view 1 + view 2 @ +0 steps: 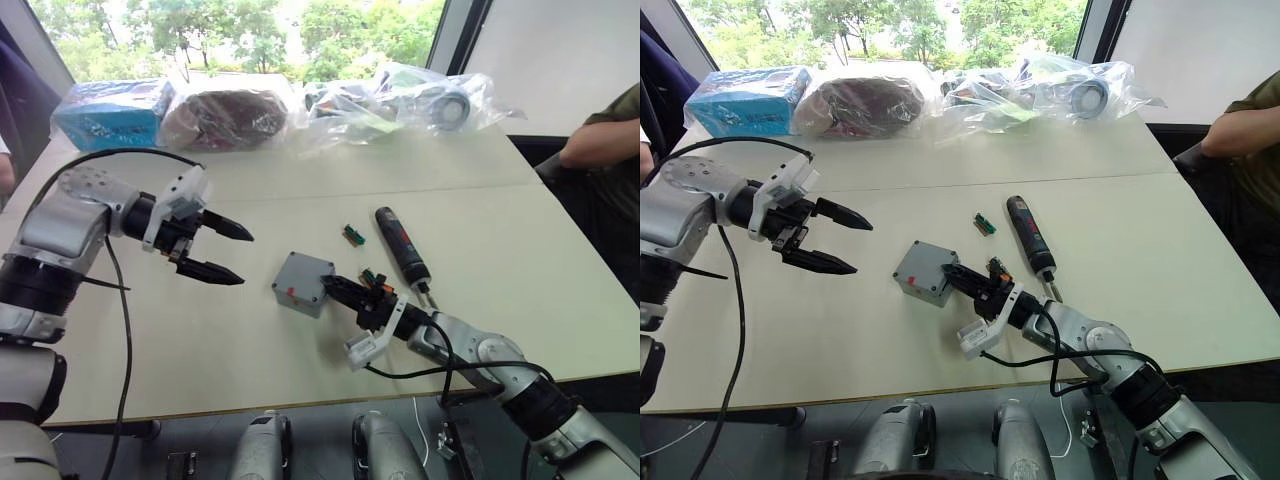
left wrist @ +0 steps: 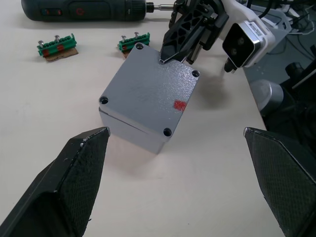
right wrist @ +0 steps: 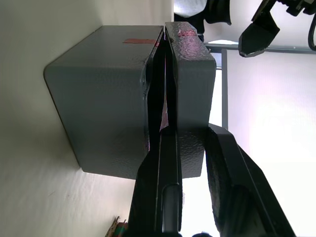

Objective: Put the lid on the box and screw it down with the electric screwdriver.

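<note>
The grey box (image 1: 300, 292) stands mid-table with the lid (image 2: 148, 84) lying flat on top, its red mark (image 2: 180, 104) at the middle of one edge. My right gripper (image 1: 333, 286) reaches in from the right. It is shut on the lid's rim (image 3: 190, 74), with one finger along the seam against the box (image 3: 103, 98). My left gripper (image 1: 245, 258) hovers to the left of the box, open and holding nothing. The electric screwdriver (image 1: 402, 245) lies on the table just right of the box, bit toward the front edge.
Two small green terminal pieces (image 1: 352, 235) (image 1: 372, 278) lie between the box and the screwdriver. A blue packet (image 1: 110, 112) and clear plastic bags (image 1: 400, 100) line the table's far edge. A person's arm (image 1: 605, 140) rests at the right side.
</note>
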### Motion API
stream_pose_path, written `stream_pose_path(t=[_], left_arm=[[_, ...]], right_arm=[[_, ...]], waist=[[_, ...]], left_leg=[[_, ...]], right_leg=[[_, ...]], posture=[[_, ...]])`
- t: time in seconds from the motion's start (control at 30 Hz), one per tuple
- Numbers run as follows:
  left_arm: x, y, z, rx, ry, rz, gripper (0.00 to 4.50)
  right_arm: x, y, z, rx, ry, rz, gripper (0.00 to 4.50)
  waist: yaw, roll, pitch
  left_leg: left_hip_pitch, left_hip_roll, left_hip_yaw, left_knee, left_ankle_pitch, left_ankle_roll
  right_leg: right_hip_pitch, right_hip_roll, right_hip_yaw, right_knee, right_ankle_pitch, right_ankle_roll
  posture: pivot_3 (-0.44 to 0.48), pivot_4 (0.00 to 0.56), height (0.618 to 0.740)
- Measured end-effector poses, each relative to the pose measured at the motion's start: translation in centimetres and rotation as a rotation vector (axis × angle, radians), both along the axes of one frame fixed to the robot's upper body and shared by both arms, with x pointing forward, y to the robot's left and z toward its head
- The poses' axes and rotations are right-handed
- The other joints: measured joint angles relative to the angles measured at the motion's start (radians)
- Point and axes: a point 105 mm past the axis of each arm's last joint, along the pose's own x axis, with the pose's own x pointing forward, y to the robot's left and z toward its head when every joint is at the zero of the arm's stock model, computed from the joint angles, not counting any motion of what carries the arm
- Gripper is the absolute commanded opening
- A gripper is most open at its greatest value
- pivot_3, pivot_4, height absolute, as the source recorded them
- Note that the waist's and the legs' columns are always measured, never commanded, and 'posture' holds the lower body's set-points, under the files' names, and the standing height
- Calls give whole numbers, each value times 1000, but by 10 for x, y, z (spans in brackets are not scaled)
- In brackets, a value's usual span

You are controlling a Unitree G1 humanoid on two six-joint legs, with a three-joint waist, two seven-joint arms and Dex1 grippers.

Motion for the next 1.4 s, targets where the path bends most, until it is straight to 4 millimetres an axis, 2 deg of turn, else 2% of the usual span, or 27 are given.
stream_pose_path(t=[0.23,0.3,0.4,0.5,0.53,0.7,0.73,0.87,1.0,1.07,1.23,1.3,1.33,1.4], left_arm=[[-3,-1,-2,11,-22,-24,4473],[-2,-7,-6,6,-33,-43,4473],[3,-23,-12,-35,-53,-64,3809],[8,-39,-14,-76,-94,-69,2436],[10,-43,-15,-84,-102,-68,2188],[15,-60,-26,-106,-162,-71,241],[16,-63,-33,-100,-167,-69,50],[12,-69,-62,-68,-157,-77,50],[14,-69,-65,-18,-265,-103,50],[14,-68,-68,-16,-269,-92,0],[15,-67,-72,-3,-266,-78,0],[15,-66,-74,-2,-255,-71,0],[15,-65,-75,0,-241,-64,0],[14,-65,-76,2,-222,-56,0]], right_arm=[[2,-1,-1,10,30,1,210],[1,-1,-2,8,32,6,210],[1,-2,-3,4,37,8,210],[2,-1,-3,-2,37,15,210],[2,-1,-3,-2,36,16,210],[4,-2,-4,-4,37,13,210],[4,-3,-4,-5,38,14,210],[4,-4,-7,-7,44,12,210],[4,-5,-9,-10,54,13,210],[4,-6,-10,-18,62,14,1189],[3,-9,-5,5,77,25,3131],[2,-11,-2,5,81,34,3709],[1,-13,0,0,83,41,4143],[0,-16,4,4,88,53,4442]], waist=[[1,0,0],[3,0,0],[3,0,0],[2,-1,-1],[1,-1,-1],[2,-1,-1],[2,-1,-1],[4,-1,-1],[6,-1,-3],[8,-1,-3],[9,-3,-8],[9,-3,-9],[10,-3,-11],[15,-3,-13]], left_leg=[[0,0,0,1,0,0],[2,0,0,1,0,0],[2,0,0,1,0,0],[3,0,-1,1,0,0],[3,0,-1,1,0,0],[6,-1,-1,1,0,0],[7,-1,-1,1,0,0],[10,-1,-1,1,0,0],[18,-1,-1,0,-1,1],[26,-1,-1,-1,-2,2],[30,0,-1,-1,-2,3],[31,0,-1,-1,-2,3],[31,0,-1,-1,-2,3],[31,0,-1,-1,-2,4]], right_leg=[[1,0,0,0,0,0],[2,0,0,1,0,0],[3,0,0,1,0,0],[3,0,0,1,0,0],[3,0,0,2,0,0],[5,0,0,3,0,0],[6,0,0,3,0,0],[9,0,0,4,0,0],[18,0,0,2,0,0],[26,0,0,0,-2,-4],[31,0,0,-1,-2,-4],[31,0,0,-1,-2,-4],[32,-1,0,-1,-2,-4],[32,-1,0,-1,-2,-4]], posture=[[0,150,740],[0,150,740],[0,150,740],[0,150,740],[0,150,740],[0,150,740],[0,150,740],[0,150,740],[0,150,740],[0,150,740],[0,150,740],[0,150,740],[0,150,740],[0,150,740]])
